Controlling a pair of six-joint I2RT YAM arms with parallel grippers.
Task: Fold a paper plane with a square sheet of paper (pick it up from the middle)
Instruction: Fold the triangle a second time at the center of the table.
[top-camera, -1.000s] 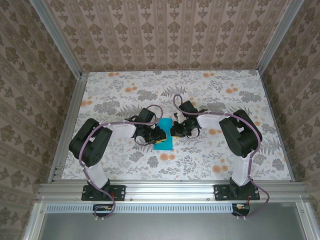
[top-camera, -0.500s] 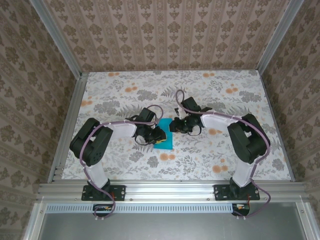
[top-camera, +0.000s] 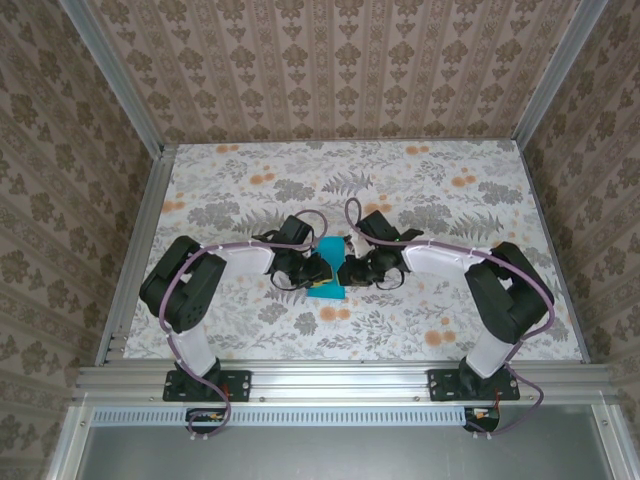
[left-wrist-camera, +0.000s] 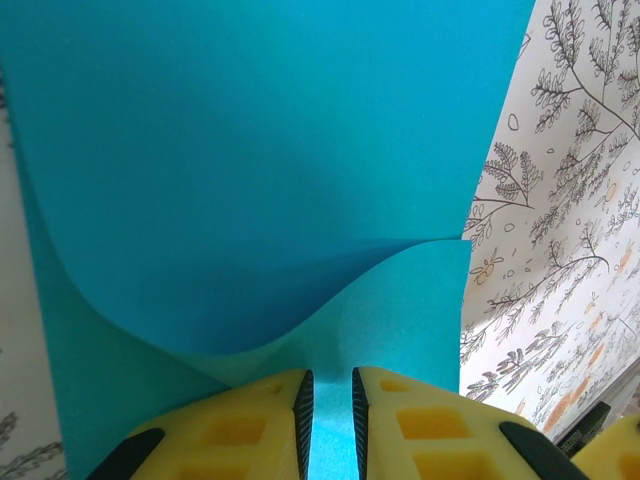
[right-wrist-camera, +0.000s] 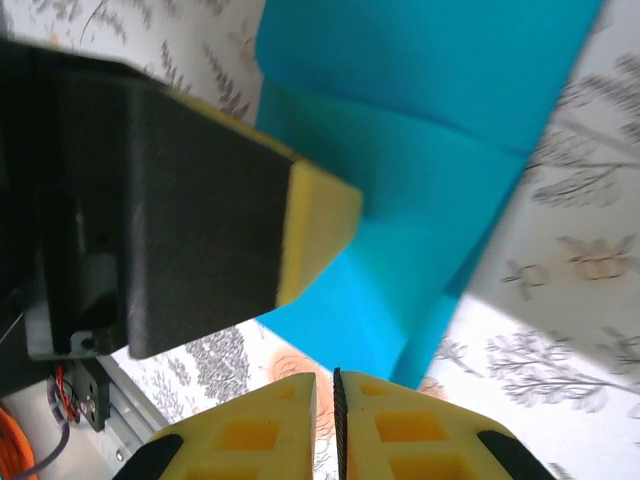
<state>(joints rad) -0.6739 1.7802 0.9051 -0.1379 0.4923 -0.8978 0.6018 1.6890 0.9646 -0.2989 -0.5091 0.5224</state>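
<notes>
The turquoise-blue square sheet of paper (top-camera: 326, 289) lies on the table between both grippers, partly folded. In the left wrist view the sheet (left-wrist-camera: 250, 150) curls up and over itself above a flat lower layer. My left gripper (top-camera: 313, 268) rests on that layer, its jaws (left-wrist-camera: 332, 375) a narrow slit apart with blue paper showing in the gap. My right gripper (top-camera: 349, 268) sits at the sheet's right edge. Its jaws (right-wrist-camera: 333, 375) are shut with nothing between them, just short of the paper (right-wrist-camera: 430, 120). One of the left gripper's fingers (right-wrist-camera: 315, 215) crosses the right wrist view over the sheet.
The floral tablecloth (top-camera: 420, 190) spreads on all sides of the paper. Aluminium rails (top-camera: 140, 240) and patterned walls enclose the table. Both arms bend inward, with their elbows (top-camera: 185, 285) out toward the sides.
The right gripper has moved toward the near side along the paper's right edge, and its elbow has swung outward to the right. The left arm has hardly moved.
</notes>
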